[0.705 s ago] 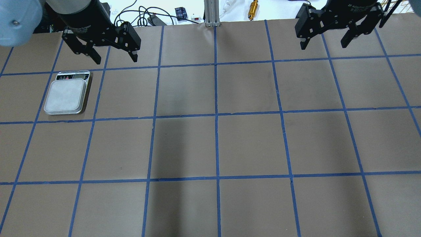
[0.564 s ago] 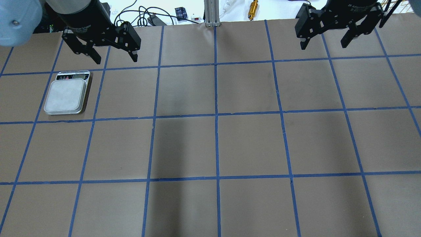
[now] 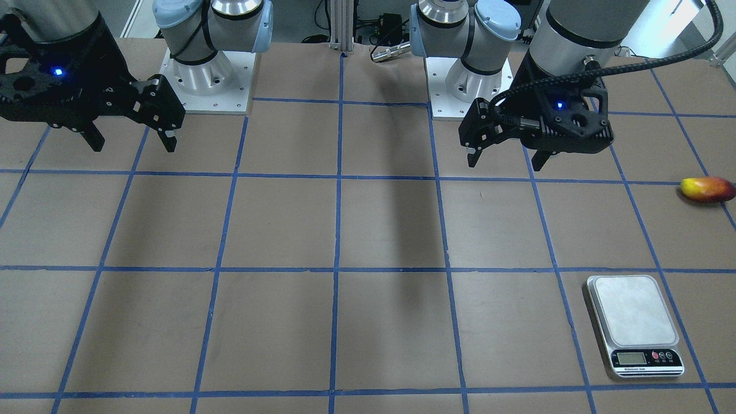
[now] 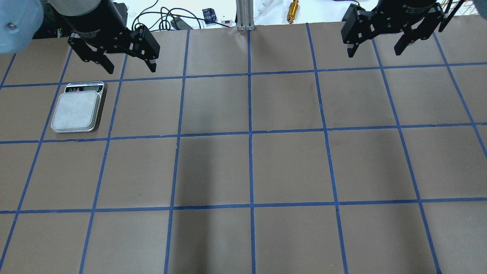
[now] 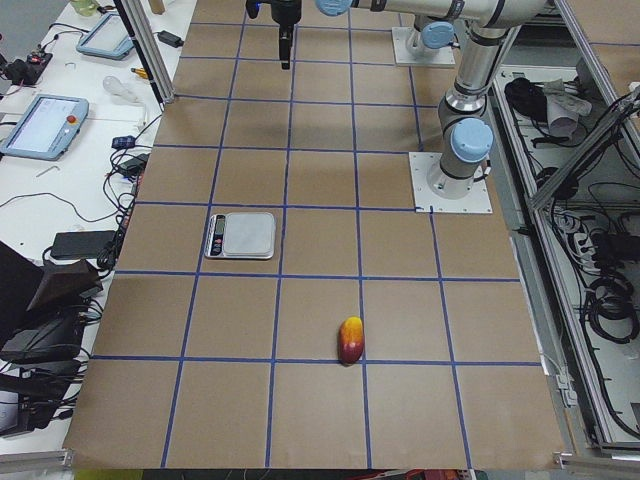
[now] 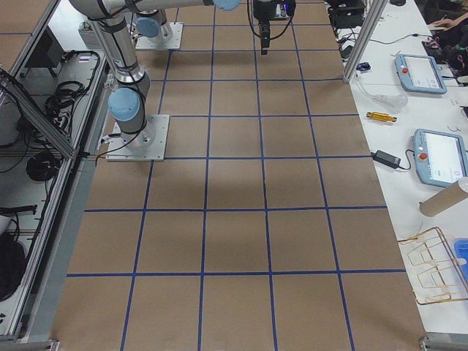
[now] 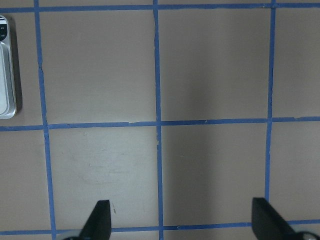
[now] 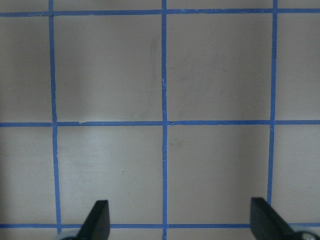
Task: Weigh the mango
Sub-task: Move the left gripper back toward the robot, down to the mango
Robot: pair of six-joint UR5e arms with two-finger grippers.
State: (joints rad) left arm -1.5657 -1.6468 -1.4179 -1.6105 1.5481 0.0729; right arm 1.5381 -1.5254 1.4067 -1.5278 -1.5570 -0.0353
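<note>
Both arms hang above the table (image 4: pixel 289 167), which is brown paper w/ a blue tape grid. The left gripper (image 4: pixel 131 69) is released, fingers spread wide & holding nothing, up in the air to the right of the scale (image 4: pixel 78 110). Its wrist cam shows only bare grid btwn the two fingertips (image 7: pixel 101 221), w/ the scale's edge at the left margin. The right gripper (image 4: pixel 373 54) is likewise released & empty, over the right part of the table, well apart from everything. The scale has a silver platform w/ a small display strip at the end facing away from the robot. It sits flat on the left side of the table, inside one grid square, platform bare. The mango (image 3: pixel 708 189), yellow at one end going red-orange, lies on its side near the table's left end. It is further left than the scale, nearer the robot & well apart from both scale & left gripper. In the left side view it looks to be touching a tape line, though it's small there.
</note>
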